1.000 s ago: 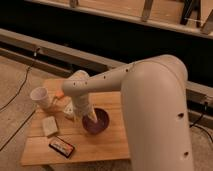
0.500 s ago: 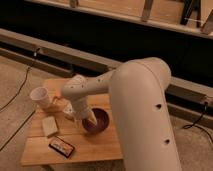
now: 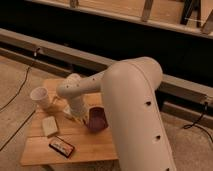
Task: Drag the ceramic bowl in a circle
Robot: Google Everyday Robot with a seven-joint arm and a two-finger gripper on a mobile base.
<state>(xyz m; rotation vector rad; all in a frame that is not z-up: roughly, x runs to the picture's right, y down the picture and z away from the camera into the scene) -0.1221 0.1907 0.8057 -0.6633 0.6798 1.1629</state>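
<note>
— On the light wooden surface, where's the task thing?
— Right of centre; small round dark purple-maroon glossy ceramic bowl, lighter purple inside; it sits on the surface, partly hidden on its right by the bulky white robot arm.
— Gripper?
— Gripper is down low at the ceramic bowl's left rim, touching it or just beside it; fingers slightly open and closing; whether the rim is pinched between them, cannot tell.
— Rest, quick?
— White paper cup upright at the far left corner, well apart from the bowl; pale beige rectangular block lying flat, left of the gripper; flat black-and-red packet near the front edge, apart from the block; all three clear of the arm.
</note>
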